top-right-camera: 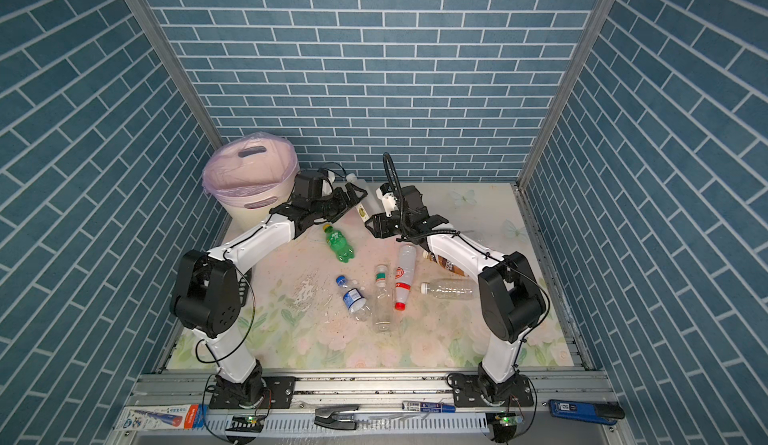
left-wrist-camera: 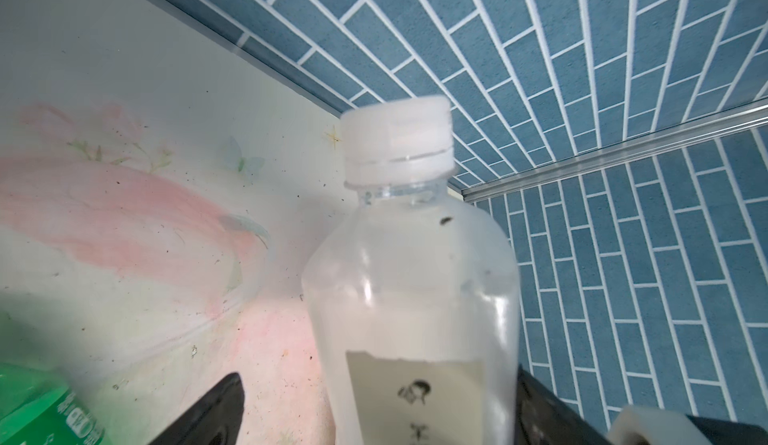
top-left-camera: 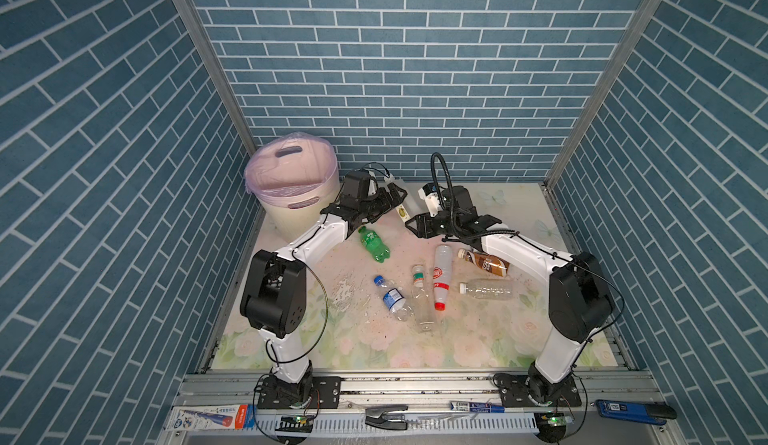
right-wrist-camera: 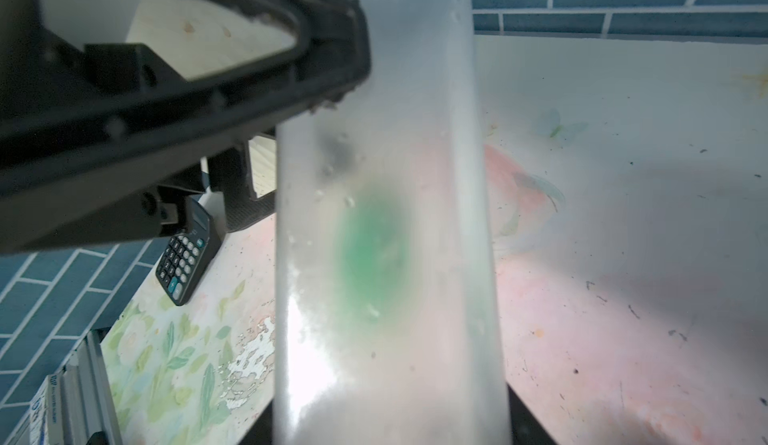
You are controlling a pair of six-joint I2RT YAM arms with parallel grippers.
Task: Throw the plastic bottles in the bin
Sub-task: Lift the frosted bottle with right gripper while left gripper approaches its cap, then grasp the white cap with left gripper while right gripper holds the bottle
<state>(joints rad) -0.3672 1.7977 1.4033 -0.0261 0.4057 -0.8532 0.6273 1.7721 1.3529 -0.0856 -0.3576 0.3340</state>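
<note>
Blue brick-patterned walls point(top-left-camera: 415, 68) enclose a floral-printed tabletop point(top-left-camera: 478, 339), where the cream-white round ribbed bin point(top-left-camera: 286, 216), lined with a translucent pink bag point(top-left-camera: 266, 172), stands in the far left corner. Near the back middle, raised off the surface, the 2 arms meet on 1 frosted translucent bottle with a white cap point(top-left-camera: 408, 201). The right gripper point(top-left-camera: 411, 224) pinches its lower end, with dark fingers flanking both sides in the right wrist view. The left gripper point(top-left-camera: 395, 199) straddles the same bottle between that grip and the cap, fingers spread wide; in the left wrist view 1 finger point(left-wrist-camera: 208, 414) stands clear of the bottle's wall. 6 more bottles lie on their sides on the tabletop, all outside the bin: a green bottle point(top-left-camera: 374, 245), a clear bottle with a blue label point(top-left-camera: 391, 297), a clear bottle with a green-banded white cap point(top-left-camera: 422, 301), a white bottle with a red cap point(top-left-camera: 441, 276), a brown-labelled bottle point(top-left-camera: 484, 261) and a plain clear bottle point(top-left-camera: 486, 289). A black calculator point(right-wrist-camera: 187, 251) lies on the tabletop too.
</note>
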